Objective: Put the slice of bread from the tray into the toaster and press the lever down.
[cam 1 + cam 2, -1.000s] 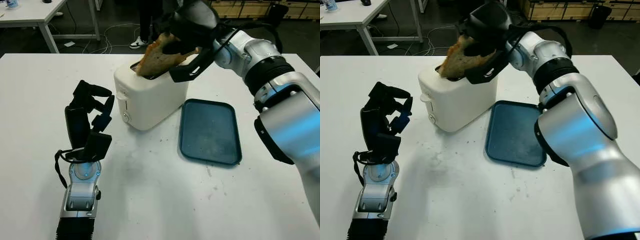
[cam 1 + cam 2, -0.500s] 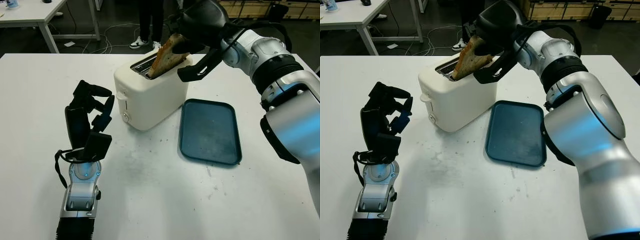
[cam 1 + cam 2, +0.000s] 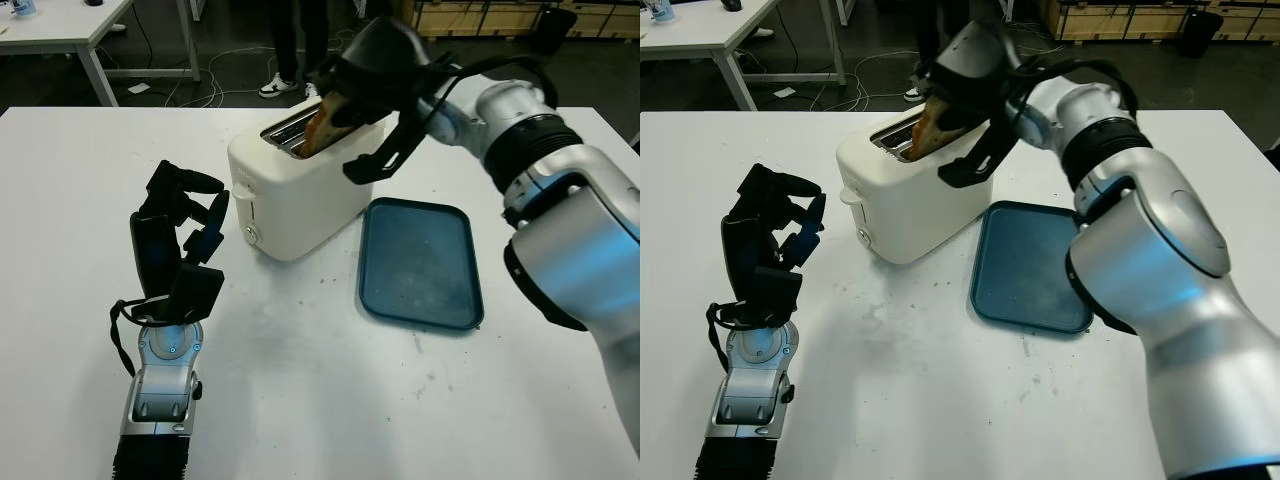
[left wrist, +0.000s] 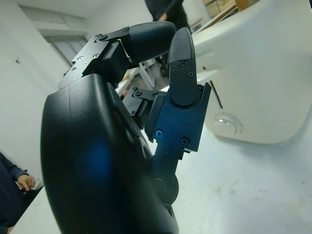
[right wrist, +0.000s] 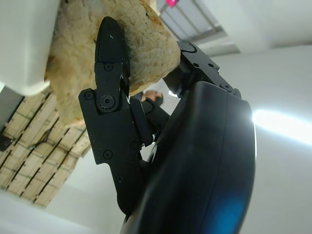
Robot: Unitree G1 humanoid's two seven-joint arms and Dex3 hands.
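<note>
one bread slice (image 3: 325, 125) — right hand (image 3: 375, 70) gripping

This place looks like a lab or workshop. At the upper left of the frame stands a second white table (image 3: 60, 25), loose cables (image 3: 200, 85) lie on the dark floor, and wooden crates (image 3: 500, 15) are stacked at the upper right.

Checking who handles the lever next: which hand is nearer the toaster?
Right. The right hand is over the toaster, holding the bread in its slot; the left hand is beside the toaster, apart.
</note>
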